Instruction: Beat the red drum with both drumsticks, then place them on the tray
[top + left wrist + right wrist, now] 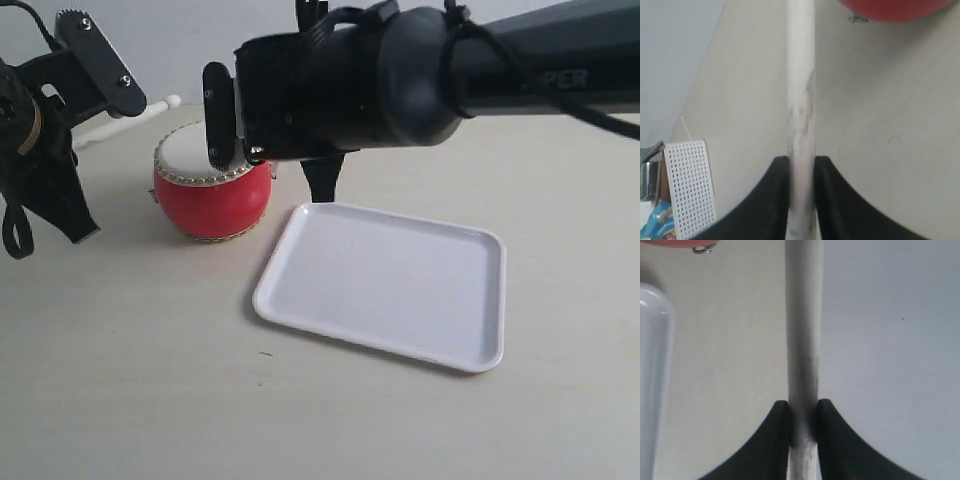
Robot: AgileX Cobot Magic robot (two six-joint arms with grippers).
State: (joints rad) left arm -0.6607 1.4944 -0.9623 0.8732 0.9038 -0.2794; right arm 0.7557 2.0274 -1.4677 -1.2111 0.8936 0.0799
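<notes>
The red drum (212, 195) with its cream skin stands on the table, left of the white tray (385, 285). My left gripper (801, 165) is shut on a whitish drumstick (801, 90). That stick (130, 118) pokes out towards the drum's far side, its rounded tip above the table behind the drum. The drum's red body (895, 7) shows just past the stick. My right gripper (802, 407) is shut on the second drumstick (803, 315). In the exterior view this stick is hidden by the right arm (400, 70), which hangs over the drum's right side and the tray's far left corner.
A side ring of the drum (702, 247) shows in the right wrist view, along with a glossy white rounded shape (652, 365). A white perforated panel (690, 185) and some clutter lie beyond the table's edge in the left wrist view.
</notes>
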